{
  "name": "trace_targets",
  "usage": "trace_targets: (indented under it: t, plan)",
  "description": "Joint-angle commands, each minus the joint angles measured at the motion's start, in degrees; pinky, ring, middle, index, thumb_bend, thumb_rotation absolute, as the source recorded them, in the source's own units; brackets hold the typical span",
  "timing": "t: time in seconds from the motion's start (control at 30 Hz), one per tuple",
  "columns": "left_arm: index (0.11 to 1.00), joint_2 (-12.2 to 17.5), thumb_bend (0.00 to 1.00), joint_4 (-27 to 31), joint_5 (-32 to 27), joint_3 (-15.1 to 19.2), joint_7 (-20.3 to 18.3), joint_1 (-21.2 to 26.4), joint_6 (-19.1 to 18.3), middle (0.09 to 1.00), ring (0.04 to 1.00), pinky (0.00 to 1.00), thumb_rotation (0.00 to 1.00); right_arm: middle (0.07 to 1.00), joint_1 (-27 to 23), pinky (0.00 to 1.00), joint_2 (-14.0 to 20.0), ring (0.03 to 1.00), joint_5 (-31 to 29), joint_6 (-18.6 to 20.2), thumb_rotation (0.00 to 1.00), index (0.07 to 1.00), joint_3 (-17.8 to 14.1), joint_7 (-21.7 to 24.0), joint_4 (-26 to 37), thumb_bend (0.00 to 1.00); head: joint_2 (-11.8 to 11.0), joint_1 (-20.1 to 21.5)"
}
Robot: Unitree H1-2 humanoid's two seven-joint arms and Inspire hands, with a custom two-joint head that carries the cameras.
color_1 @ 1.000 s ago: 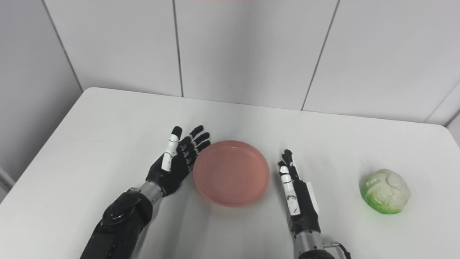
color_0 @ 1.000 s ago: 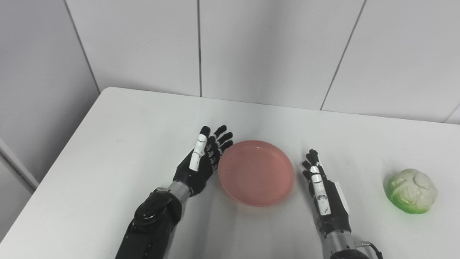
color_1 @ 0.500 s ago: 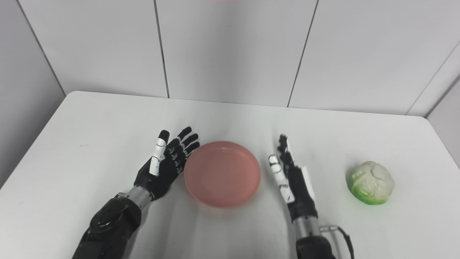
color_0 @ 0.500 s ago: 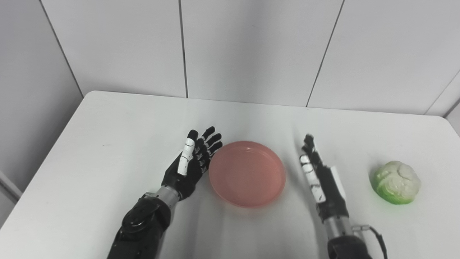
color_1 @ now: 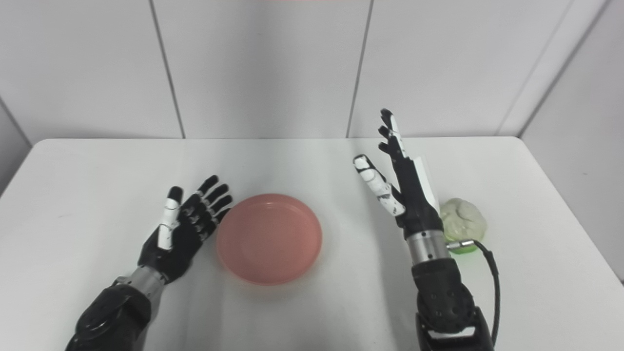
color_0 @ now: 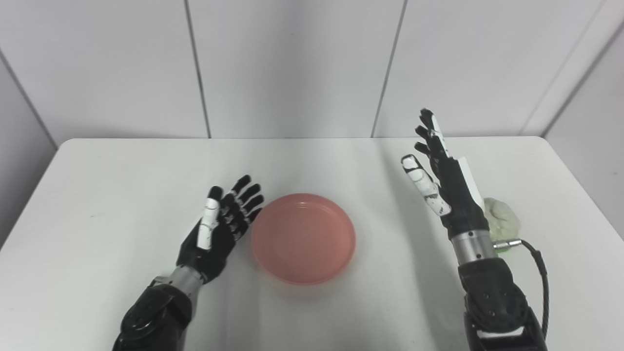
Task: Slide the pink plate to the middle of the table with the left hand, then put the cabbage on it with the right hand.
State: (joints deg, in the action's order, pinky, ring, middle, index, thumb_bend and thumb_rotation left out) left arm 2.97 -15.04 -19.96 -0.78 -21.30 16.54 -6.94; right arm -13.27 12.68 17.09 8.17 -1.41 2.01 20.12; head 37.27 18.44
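Left eye view: the right hand (color_0: 441, 183) has risen off the table (color_0: 112, 195), fingers spread, empty, now partly hiding the cabbage (color_0: 502, 217).

Right eye view: the left hand (color_1: 187, 229) stays wide beside the centred plate (color_1: 269, 239); the slide looks done.

text: none legible | labels: none | brands: none | numbers: none | signs: none | checked: both head views, all surfaces in frame
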Motion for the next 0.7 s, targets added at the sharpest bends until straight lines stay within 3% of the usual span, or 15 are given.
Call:
trace_targets:
  t: [0.0, 0.03, 0.1, 0.17, 0.33, 0.53, 0.67]
  plan:
    - [0.94, 1.44, 0.86, -3.55, 0.88, 0.61, 0.21, -2.03, -0.76, 0.944, 0.94, 0.92, 0.93, 0.971, -2.25, 0.88, 2.58, 0.934, 2.91, 0.34, 1.0, 1.0, -1.11, -0.22, 2.76, 0.9, -0.11, 0.41]
    - [0.941, 1.69, 0.86, -4.0, 0.85, 0.62, -0.1, -1.96, -0.38, 0.943, 0.939, 0.92, 0.93, 0.973, -2.28, 0.76, 3.65, 0.924, 3.49, 1.1, 0.99, 1.0, -1.58, 0.3, 3.6, 0.93, -0.15, 0.54]
    - [0.941, 2.15, 0.86, -4.96, 0.59, 0.8, -0.9, -1.74, 0.25, 0.942, 0.938, 0.92, 0.93, 0.978, -2.17, 0.68, 5.67, 0.921, 3.11, 1.88, 0.98, 1.0, -2.72, 1.42, 4.72, 0.95, -0.43, 1.61]
    - [0.94, 2.42, 0.86, -5.87, 0.03, 1.27, -1.63, -1.51, 0.63, 0.943, 0.94, 0.92, 0.93, 0.982, -2.17, 0.68, 7.69, 0.928, 1.5, 2.26, 0.93, 0.997, -4.45, 2.42, 4.91, 0.97, -0.6, 2.26]
    - [0.942, 3.47, 0.86, -7.81, -1.54, 2.2, -3.6, -0.82, 1.12, 0.948, 0.941, 0.91, 0.89, 0.956, -1.61, 0.83, 11.96, 0.9, 2.25, 2.83, 0.82, 1.0, -7.48, 3.2, 4.25, 0.99, -1.12, 3.66]
    - [0.931, 4.25, 0.87, -9.97, -1.95, 2.77, -4.75, -0.35, 2.05, 0.935, 0.929, 0.89, 0.89, 0.978, -0.03, 0.86, 16.04, 0.946, 3.84, 3.99, 0.72, 1.0, -10.54, 3.94, 3.93, 1.0, -1.47, 5.14]
    - [0.924, 4.88, 0.88, -13.32, -2.68, 3.37, -7.02, 0.51, 4.29, 0.93, 0.919, 0.88, 0.89, 0.98, 1.44, 0.87, 18.68, 0.954, 7.14, 6.13, 0.71, 1.0, -11.65, 4.32, 3.89, 1.0, -1.64, 6.04]
